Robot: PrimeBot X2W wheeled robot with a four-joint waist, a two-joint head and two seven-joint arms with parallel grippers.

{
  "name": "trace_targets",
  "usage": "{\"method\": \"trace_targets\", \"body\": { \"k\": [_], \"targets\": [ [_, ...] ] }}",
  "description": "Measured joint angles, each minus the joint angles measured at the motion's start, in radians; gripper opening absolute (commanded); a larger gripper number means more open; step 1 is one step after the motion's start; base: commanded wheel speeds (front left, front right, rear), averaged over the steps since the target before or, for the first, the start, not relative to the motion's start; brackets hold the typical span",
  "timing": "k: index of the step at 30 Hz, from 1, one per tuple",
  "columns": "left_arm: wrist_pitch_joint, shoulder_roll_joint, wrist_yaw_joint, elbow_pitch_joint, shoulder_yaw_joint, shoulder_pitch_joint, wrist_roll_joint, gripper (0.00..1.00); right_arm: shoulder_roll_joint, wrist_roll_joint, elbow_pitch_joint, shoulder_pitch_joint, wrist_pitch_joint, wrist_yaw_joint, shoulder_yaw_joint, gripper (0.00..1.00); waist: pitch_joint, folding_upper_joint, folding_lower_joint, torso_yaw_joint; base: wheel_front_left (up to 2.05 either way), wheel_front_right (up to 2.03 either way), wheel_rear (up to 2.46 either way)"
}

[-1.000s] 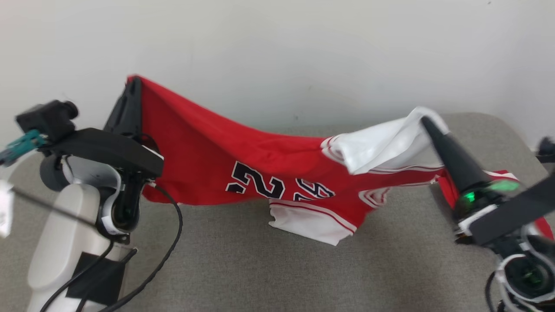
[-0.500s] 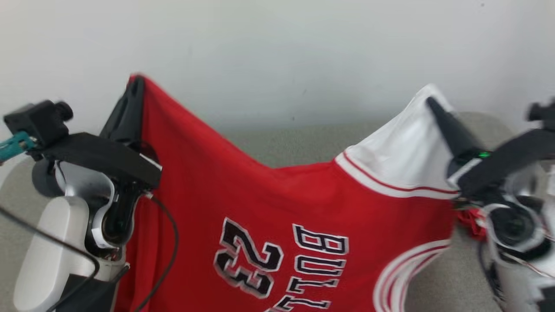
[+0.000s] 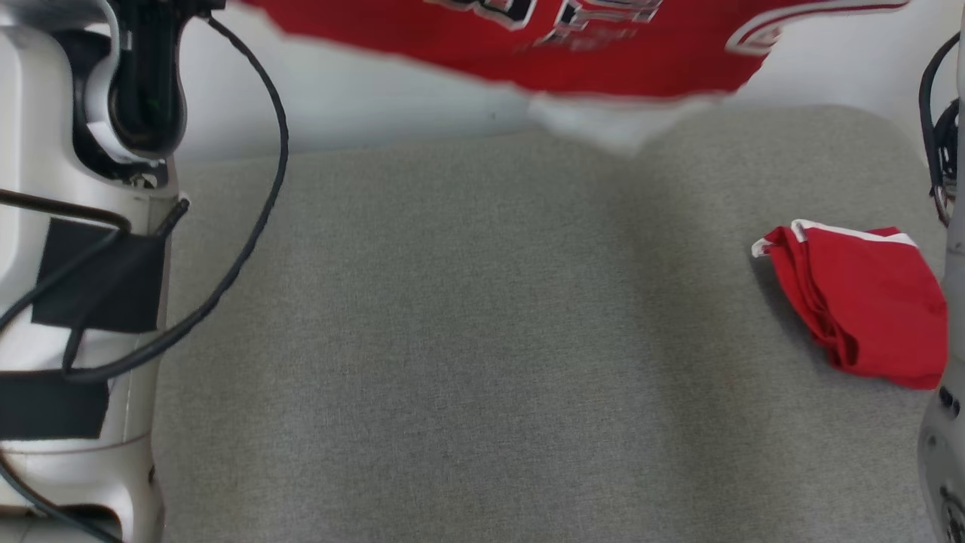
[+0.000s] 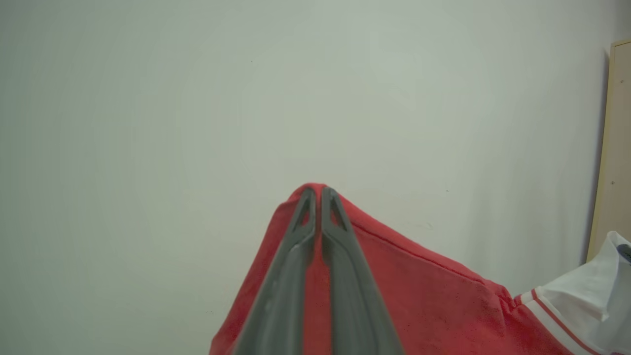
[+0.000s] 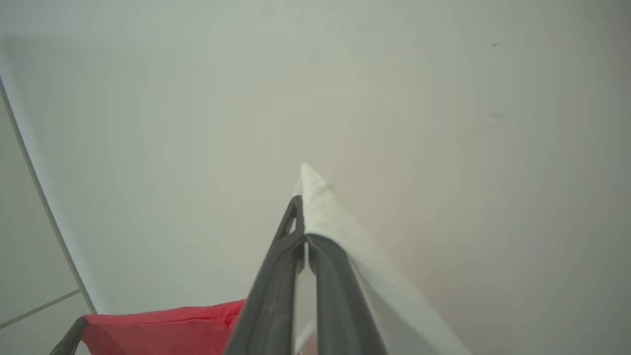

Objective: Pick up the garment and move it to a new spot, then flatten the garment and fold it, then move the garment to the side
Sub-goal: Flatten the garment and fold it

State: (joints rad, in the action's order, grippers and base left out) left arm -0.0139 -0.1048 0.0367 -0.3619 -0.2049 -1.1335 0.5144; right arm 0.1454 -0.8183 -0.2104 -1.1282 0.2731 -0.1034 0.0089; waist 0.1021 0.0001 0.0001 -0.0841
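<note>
Folded red cloth (image 3: 859,302) on grey pad (image 3: 452,339), rt.

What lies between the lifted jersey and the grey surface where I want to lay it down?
Nothing visible directly under the red jersey: the middle of the grey surface is bare. A folded red garment with white trim lies near its right edge, so lay the jersey down left of that.

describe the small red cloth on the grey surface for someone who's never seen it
Start at the wide grey fabric surface. Near its right edge lies a small bunched red cloth with white trim. Unlike the big lettered red jersey hanging above, it rests on the surface.
</note>
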Motion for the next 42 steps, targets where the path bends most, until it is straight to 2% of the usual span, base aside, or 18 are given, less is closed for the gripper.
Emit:
{"method": "trace_targets", "body": {
  "k": [2,5,9,10,13,19,30,37,42],
  "targets": [
    [-0.012,-0.01,-0.025,0.0,-0.016,0.021,-0.003,0.0,0.004,-0.02,0.026,0.031,0.011,0.023,0.006,0.0,0.017,0.0001,0.0001,0.005,0.0,0.0,0.0],
    [-0.022,-0.041,-0.064,0.017,-0.067,0.114,-0.03,0.0,0.019,-0.034,0.075,0.152,0.058,0.039,0.033,0.0,0.04,0.0001,0.0001,0.015,0.0,0.0,0.0],
    [-0.016,-0.09,-0.1,-0.035,-0.139,0.306,-0.069,0.0,0.041,-0.044,0.127,0.427,0.134,0.037,0.07,0.0,0.077,0.0001,0.0001,0.025,0.0,0.0,0.0],
    [-0.009,-0.117,-0.117,-0.099,-0.157,0.405,-0.074,0.0,0.035,-0.044,0.131,0.582,0.164,0.033,0.107,0.0,0.097,0.0002,0.0002,0.028,0.0,0.0,0.0],
    [-0.009,-0.146,-0.116,-0.19,-0.171,0.495,-0.082,0.0,0.01,-0.044,0.114,0.742,0.186,0.033,0.153,0.0,0.128,0.0001,0.0,0.026,0.0,0.0,0.0],
    [-0.05,-0.13,-0.117,-0.306,-0.183,0.489,-0.11,0.0,0.021,-0.044,0.046,0.764,0.194,0.052,0.171,0.0,0.156,0.0002,0.0001,0.011,0.0,0.0,0.0],
    [-0.136,-0.118,-0.088,-0.374,-0.146,0.556,-0.101,0.0,0.052,-0.061,0.019,0.817,0.202,0.079,0.15,0.0,0.069,-0.0001,-0.0003,0.025,0.0,0.0,0.0],
    [-0.158,-0.116,-0.09,-0.422,-0.148,0.683,-0.074,0.0,0.095,-0.064,0.029,0.972,0.246,0.095,0.16,0.0,-0.023,-0.0001,-0.0003,0.048,0.0,0.0,0.0],
    [-0.165,-0.115,-0.091,-0.43,-0.157,0.779,-0.064,0.0,0.109,-0.09,0.096,1.088,0.283,0.1,0.176,0.0,-0.087,-0.0002,-0.0004,0.062,0.0,0.0,0.0]
  ]
}}
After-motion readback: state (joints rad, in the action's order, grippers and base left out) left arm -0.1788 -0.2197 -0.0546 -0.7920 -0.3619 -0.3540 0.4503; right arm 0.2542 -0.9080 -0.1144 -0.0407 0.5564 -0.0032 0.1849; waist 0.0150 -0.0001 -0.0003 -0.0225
